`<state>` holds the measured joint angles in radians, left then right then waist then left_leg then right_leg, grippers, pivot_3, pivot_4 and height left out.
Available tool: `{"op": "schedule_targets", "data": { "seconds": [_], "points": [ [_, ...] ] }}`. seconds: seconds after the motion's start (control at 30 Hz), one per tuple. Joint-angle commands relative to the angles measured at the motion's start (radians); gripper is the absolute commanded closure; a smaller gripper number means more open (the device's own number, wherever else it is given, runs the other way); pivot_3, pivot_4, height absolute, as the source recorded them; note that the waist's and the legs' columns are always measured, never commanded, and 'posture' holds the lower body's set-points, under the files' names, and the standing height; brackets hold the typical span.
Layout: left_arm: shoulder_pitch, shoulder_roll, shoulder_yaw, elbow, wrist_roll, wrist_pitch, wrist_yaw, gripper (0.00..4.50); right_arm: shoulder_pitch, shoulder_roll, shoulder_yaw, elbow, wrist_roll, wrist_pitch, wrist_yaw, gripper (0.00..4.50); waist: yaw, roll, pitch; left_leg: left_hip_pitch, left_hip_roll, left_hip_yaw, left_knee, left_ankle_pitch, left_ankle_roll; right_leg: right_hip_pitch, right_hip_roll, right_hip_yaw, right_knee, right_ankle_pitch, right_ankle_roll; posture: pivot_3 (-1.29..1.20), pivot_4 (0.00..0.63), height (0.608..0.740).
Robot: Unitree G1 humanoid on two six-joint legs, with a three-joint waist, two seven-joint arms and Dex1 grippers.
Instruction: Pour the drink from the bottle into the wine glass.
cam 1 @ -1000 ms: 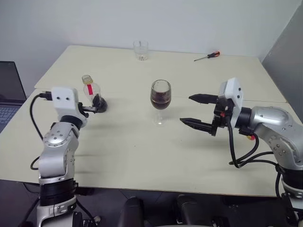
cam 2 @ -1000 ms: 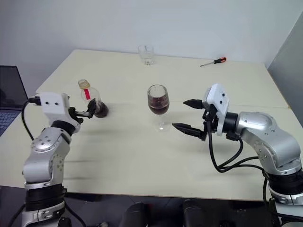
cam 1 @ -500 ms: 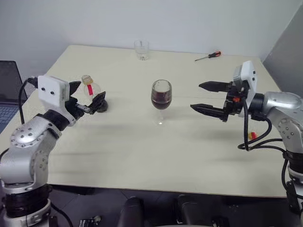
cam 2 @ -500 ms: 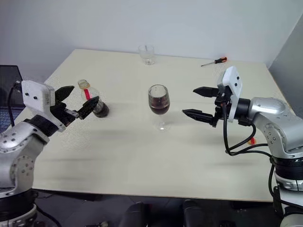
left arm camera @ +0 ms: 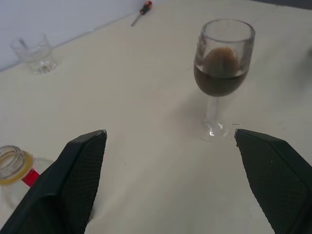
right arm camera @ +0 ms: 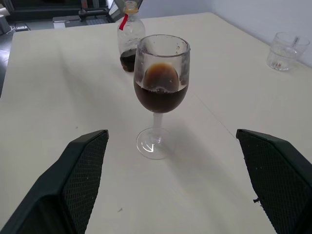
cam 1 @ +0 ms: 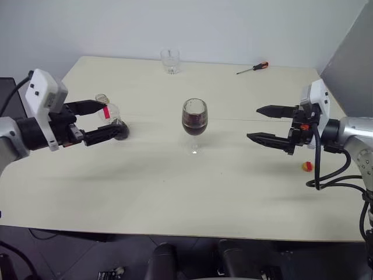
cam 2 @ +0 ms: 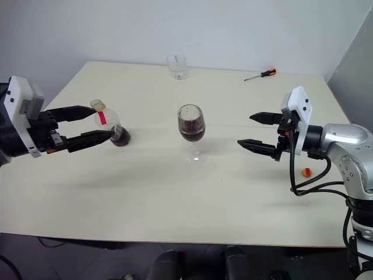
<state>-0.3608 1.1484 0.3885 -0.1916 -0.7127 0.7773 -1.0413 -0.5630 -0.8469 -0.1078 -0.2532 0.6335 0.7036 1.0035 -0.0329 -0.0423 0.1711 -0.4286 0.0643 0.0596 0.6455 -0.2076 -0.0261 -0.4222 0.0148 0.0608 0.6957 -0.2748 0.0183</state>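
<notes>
The right eye view shows a pale tabletop (cam 2: 175, 192) with the wine glass (cam 2: 191, 123) standing upright near its middle. Its bowl holds the drink (cam 2: 191, 134), a dark brown liquid filling the lower part. The bottle (cam 2: 111, 124) stands upright towards the left edge of the tabletop, well apart from the glass, with no cap on its yellow-ringed neck and a little dark liquid left at its bottom. A red label hangs at its neck.

The left gripper (cam 2: 98, 122) hangs over the left side of the tabletop with its two black fingers spread wide, one above the other, holding nothing. In this view the fingertips overlap the bottle, but whether they touch it cannot be told. The right gripper (cam 2: 245, 129) hovers over the right side of the tabletop, pointing towards the glass, its fingers likewise spread wide and empty, clear of the glass.

A short clear tumbler (cam 2: 175, 66) stands at the far edge of the tabletop. A screwdriver (cam 2: 260, 74) with a red handle lies near the far right corner. A small red-and-yellow cap (cam 2: 306, 172) lies near the right edge, below the right arm.
</notes>
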Motion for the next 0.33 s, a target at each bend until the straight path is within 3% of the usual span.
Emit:
{"op": "schedule_targets", "data": {
  "seconds": [0.03,0.33],
  "points": [
    [-0.041,0.061,0.017,0.033,-0.040,0.007,-0.108,0.04,-0.010,-0.029,-0.045,-0.019,0.021,-0.025,0.036,0.00,0.000,0.000,0.000,0.000,0.000,0.000,0.000,0.000,0.000,0.000,0.000,0.000,0.000,0.000,0.000,0.00,0.150,0.740],
    [-0.081,0.054,-0.019,0.074,-0.035,-0.010,-0.167,0.04,-0.051,-0.026,-0.027,0.043,0.006,-0.061,0.067,0.00,0.001,0.001,0.001,0.000,0.000,0.000,0.000,0.000,0.000,0.000,0.000,-0.001,0.000,-0.001,0.000,0.00,0.150,0.740]
  ]
}}
